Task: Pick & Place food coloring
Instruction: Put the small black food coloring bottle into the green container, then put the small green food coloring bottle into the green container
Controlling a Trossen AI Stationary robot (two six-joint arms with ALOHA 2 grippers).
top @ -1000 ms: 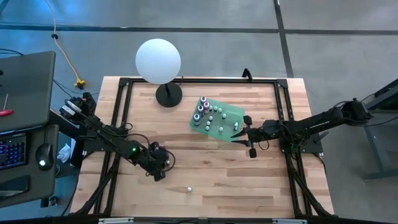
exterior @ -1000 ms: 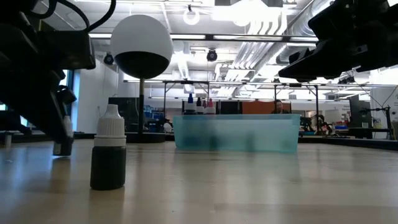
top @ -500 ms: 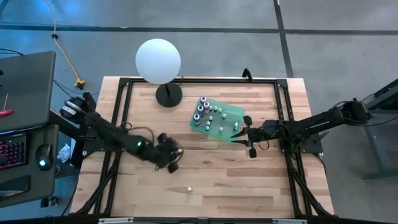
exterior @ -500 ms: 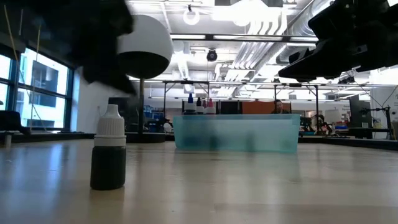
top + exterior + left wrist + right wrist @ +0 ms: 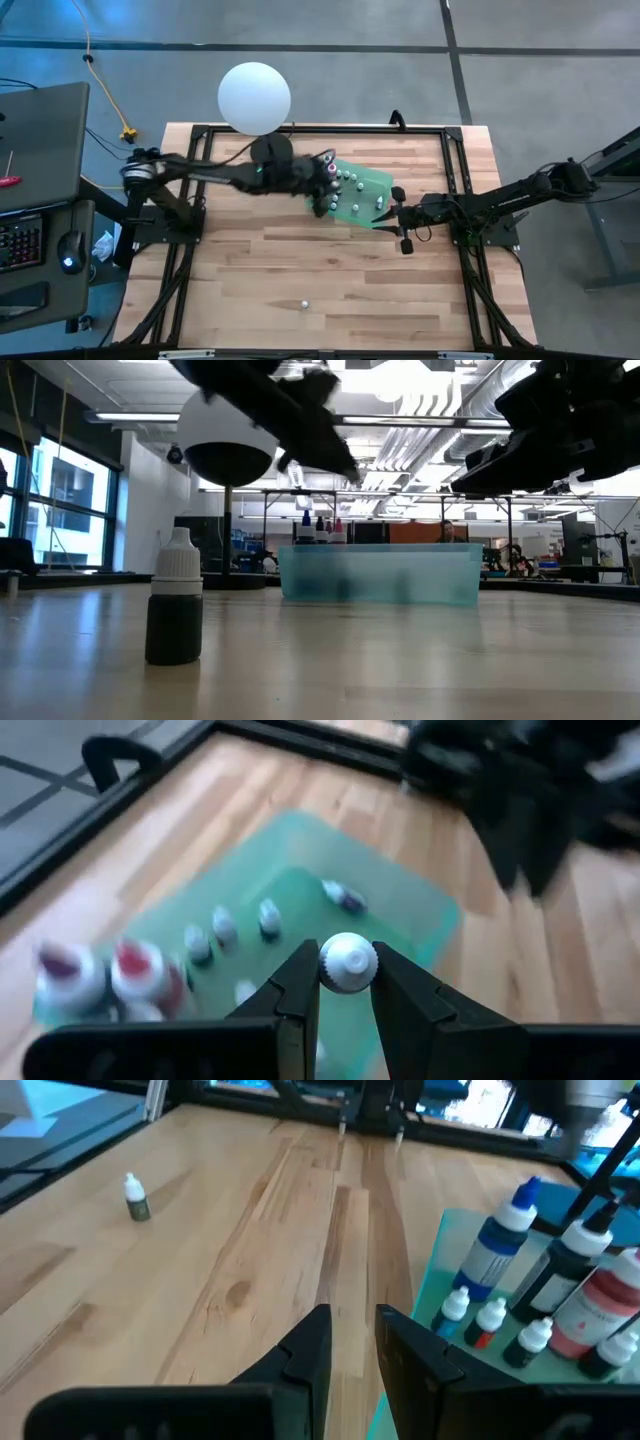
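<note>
My left gripper [image 5: 347, 982] hangs over the green tray [image 5: 375, 181] and is shut on a tiny food coloring bottle [image 5: 348, 963]. Several more small bottles stand in the tray [image 5: 400, 900], with larger blue, red and dark-topped ones at its far-left end [image 5: 505, 1240]. One dark bottle with a white cap [image 5: 304, 304] stands alone on its base near the table's near edge [image 5: 174, 600]. My right gripper [image 5: 352, 1342] waits well above the table beside the tray's right corner [image 5: 390, 220], open by a narrow gap. My left gripper pinches the tiny bottle at its white cap [image 5: 348, 963], one finger on either side. The fingers come from the left, reaching over the tray at a slant. The bottle is lifted clear above the tray; its body is hidden beneath the cap.
A big white ball on a black stand [image 5: 254, 97] rises at the far edge, just left of the tray. A black frame [image 5: 455, 150] borders the wooden table. Bare wood lies between the tray and the lone bottle [image 5: 134, 1197].
My left gripper has risen from low over the table's near-left part and swung toward the far edge and the right, ending over the green tray. The lone bottle and my right gripper have stayed where they were.
</note>
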